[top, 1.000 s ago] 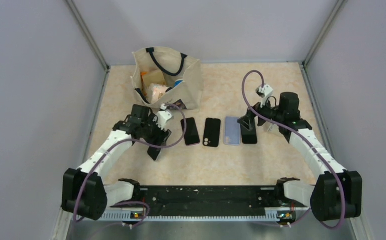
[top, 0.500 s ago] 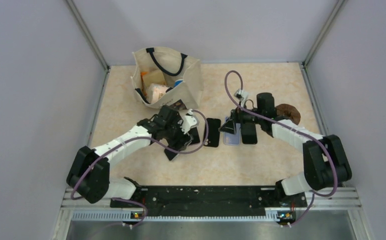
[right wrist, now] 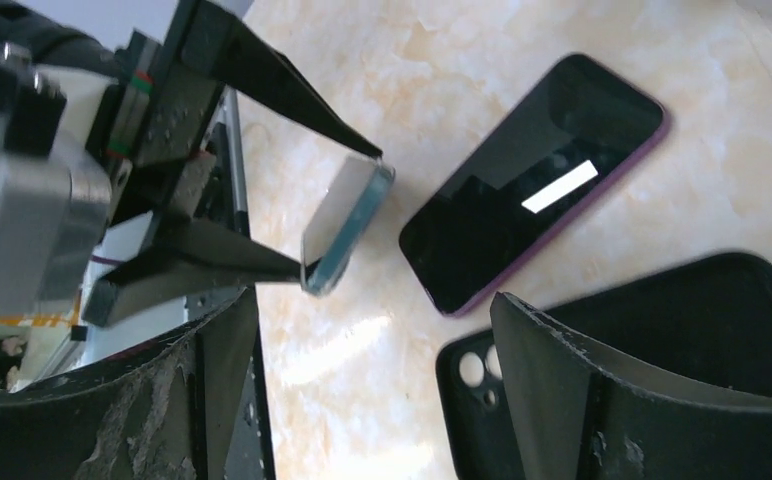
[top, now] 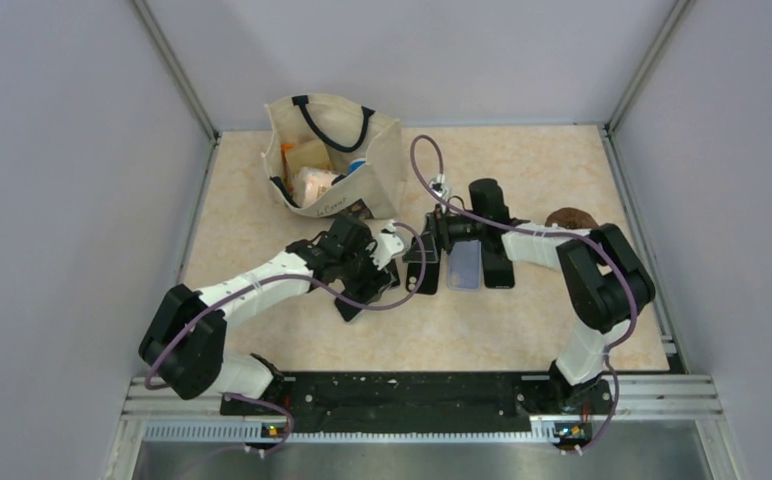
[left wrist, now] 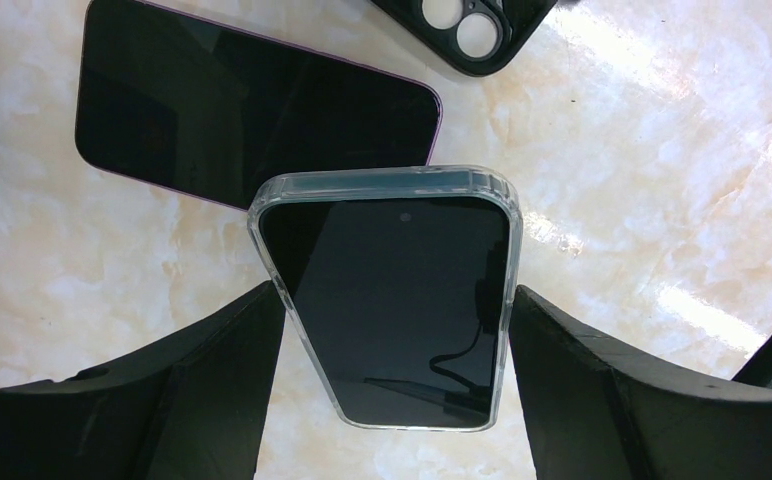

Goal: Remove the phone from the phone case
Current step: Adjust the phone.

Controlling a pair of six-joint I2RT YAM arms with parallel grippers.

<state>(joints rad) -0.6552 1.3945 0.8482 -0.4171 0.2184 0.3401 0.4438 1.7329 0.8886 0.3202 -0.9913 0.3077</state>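
The phone [left wrist: 394, 300] sits fully inside its clear case [left wrist: 382, 184]; the left gripper [left wrist: 394, 335] clamps the case by its long sides, apparently raised off the table [left wrist: 652, 150]; the right gripper [right wrist: 372, 300] stands open and empty nearby; the actual removal is not yet begun.

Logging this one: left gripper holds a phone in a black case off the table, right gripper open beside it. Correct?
Not quite. The case around the phone is clear, not black; the left wrist view shows it. The rest stands: the left gripper holds it off the table, with the right gripper open beside it.
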